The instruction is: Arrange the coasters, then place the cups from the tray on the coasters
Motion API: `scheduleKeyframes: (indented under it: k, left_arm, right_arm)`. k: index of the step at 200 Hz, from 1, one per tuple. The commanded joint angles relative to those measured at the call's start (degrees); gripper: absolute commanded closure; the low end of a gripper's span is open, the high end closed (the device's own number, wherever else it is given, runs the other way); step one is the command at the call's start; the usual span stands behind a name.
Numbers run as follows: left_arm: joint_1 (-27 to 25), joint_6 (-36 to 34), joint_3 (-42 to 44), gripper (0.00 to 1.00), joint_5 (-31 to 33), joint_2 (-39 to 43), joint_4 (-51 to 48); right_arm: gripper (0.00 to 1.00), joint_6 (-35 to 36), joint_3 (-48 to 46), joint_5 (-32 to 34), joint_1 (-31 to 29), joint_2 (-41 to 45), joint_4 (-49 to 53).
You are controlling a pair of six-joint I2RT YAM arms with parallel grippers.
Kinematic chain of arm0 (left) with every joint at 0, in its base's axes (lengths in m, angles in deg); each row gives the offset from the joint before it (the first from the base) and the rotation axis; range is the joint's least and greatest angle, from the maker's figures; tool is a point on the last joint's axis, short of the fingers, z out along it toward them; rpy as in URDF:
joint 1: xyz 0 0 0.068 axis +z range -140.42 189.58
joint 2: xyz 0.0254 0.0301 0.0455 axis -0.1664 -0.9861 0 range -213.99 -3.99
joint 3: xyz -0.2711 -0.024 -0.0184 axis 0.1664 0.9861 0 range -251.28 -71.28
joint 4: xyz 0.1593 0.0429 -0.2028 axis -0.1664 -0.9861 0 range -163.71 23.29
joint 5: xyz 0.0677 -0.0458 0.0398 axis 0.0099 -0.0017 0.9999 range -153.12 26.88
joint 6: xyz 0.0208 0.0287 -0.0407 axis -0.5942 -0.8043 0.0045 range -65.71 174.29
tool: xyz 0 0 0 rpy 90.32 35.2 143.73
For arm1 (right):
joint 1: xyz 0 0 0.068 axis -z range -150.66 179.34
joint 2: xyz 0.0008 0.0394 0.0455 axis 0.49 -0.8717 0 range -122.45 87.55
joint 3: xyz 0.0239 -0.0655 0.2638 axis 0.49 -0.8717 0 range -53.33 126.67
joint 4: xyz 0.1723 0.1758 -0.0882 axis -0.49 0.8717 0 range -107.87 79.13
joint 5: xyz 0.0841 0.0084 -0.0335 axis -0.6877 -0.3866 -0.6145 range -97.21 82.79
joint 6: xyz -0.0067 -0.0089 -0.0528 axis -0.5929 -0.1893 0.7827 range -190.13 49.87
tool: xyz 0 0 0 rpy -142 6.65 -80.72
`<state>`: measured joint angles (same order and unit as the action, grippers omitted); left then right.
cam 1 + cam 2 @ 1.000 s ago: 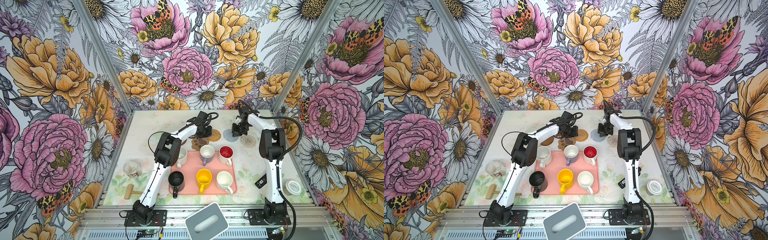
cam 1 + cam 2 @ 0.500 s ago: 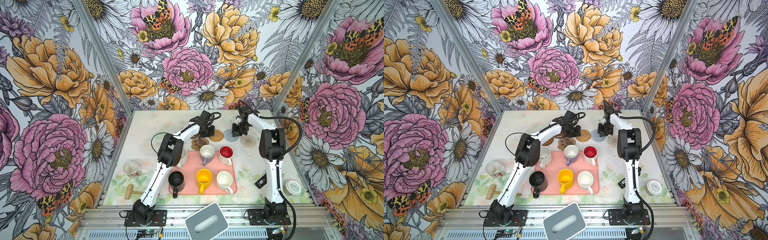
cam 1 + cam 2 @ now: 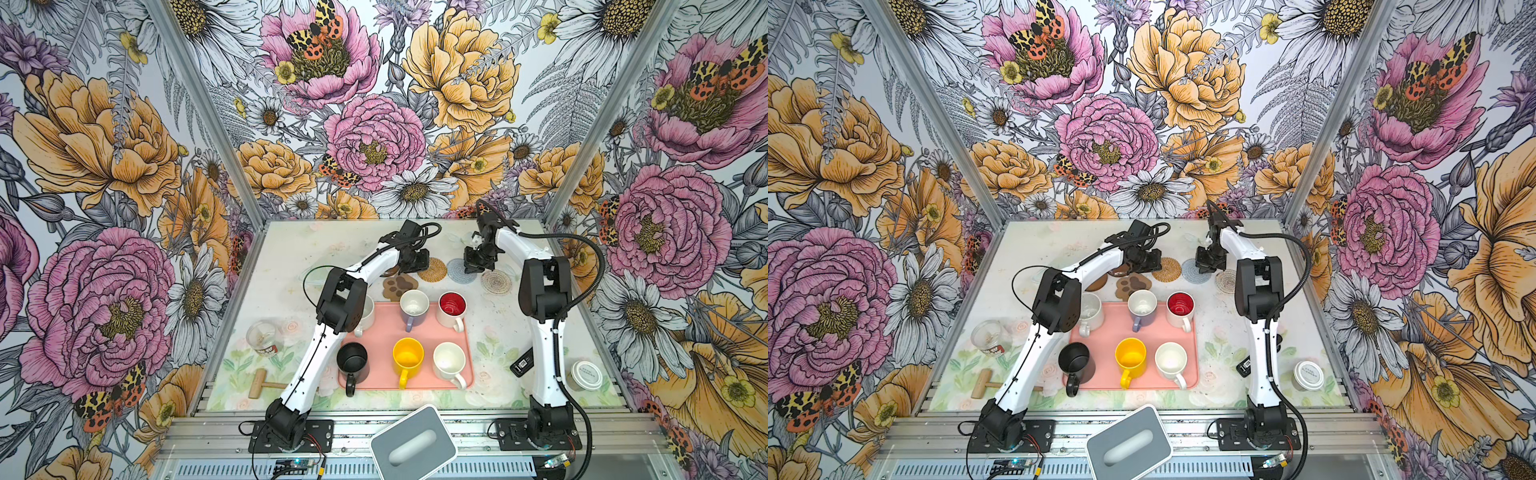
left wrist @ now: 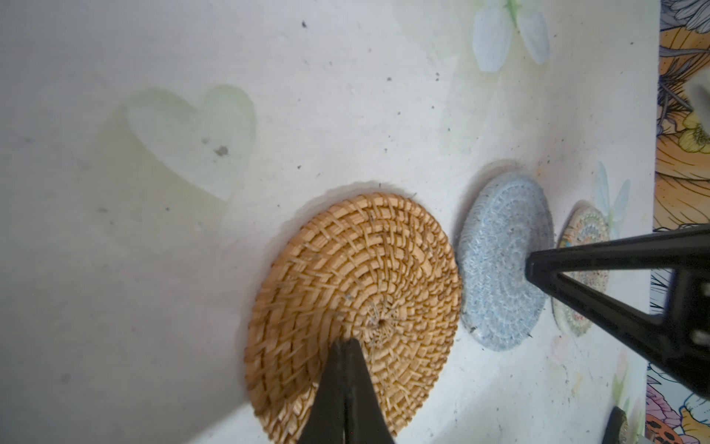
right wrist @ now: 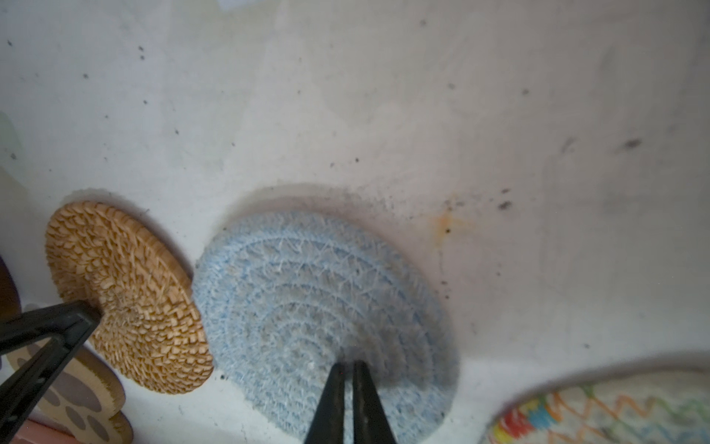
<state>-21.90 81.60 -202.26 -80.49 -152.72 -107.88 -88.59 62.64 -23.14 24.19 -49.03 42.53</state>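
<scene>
The coasters lie in a row behind the tray: the paw-print (image 3: 400, 286), tan rattan (image 3: 432, 269), grey-blue woven (image 3: 459, 271) and cream lacy (image 3: 496, 282). A brown disc (image 3: 1098, 284) peeks out under my left arm. My left gripper (image 4: 347, 342) is shut, its tips resting on the rattan coaster (image 4: 357, 292). My right gripper (image 5: 347, 363) is shut but for a thin slit, with its tips on the grey-blue coaster (image 5: 307, 292). The pink tray (image 3: 386, 332) holds the cups: white (image 3: 368, 318), lavender (image 3: 414, 305), red-inside (image 3: 452, 307), black (image 3: 352, 359), yellow (image 3: 408, 355) and cream-white (image 3: 449, 359).
A clear glass jar (image 3: 262, 337) and a wooden mallet (image 3: 259, 380) sit at the front left. A white-lidded jar (image 3: 586, 375) and a small black device (image 3: 522, 362) are at the front right. A grey box (image 3: 413, 444) overhangs the front rail.
My left arm has shifted a little to the right, toward the rattan coaster. The right arm has stayed over the grey-blue coaster.
</scene>
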Motion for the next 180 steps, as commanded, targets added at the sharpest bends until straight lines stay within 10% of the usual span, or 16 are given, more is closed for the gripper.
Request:
scheduleKeyframes:
  k: [1, 180]
  left_arm:
    - [0.48, 0.81, -1.66, 1.0, 0.35, -1.43, -1.35]
    - [4.55, -1.68, 1.01, 1.0, 0.76, 10.32, -1.37]
  right_arm:
    - [0.86, 0.27, -0.76, 0.83, 0.31, 0.63, 0.07]
    - [0.78, 3.86, -7.81, 2.18, 4.6, 14.13, -0.19]
